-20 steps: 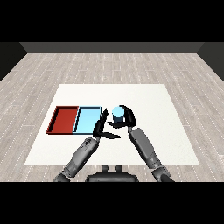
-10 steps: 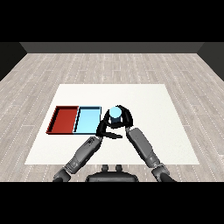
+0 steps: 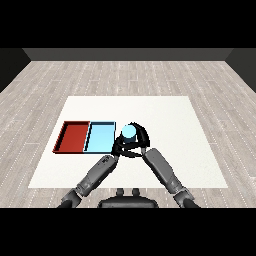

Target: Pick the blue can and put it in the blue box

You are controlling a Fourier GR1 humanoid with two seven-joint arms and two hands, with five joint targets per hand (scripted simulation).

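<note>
The right hand (image 3: 138,141) is curling its black fingers round the blue can (image 3: 128,132), holding it upright above the white table (image 3: 165,120); only the can's pale blue top and a little of its side are showing between fingers and thumb. The can is sitting just beside the right edge of the light blue tray (image 3: 100,138), to the hand's left, and it is hard to tell whether it is overlapping the tray's rim or staying just outside it. Beyond the light blue tray, farther to the left of the hand, the red tray (image 3: 75,137) is lying against it, side by side.

The left hand (image 3: 118,148) is crowding in under and just left of the can, close against the right hand, and the two dark hands are merging into one shape, so whether its fingers are straight or curled cannot be made out. Both grey forearms are coming up from the lower corners and converging at the can. Whether the can's base is touching the table is hidden by the fingers.
</note>
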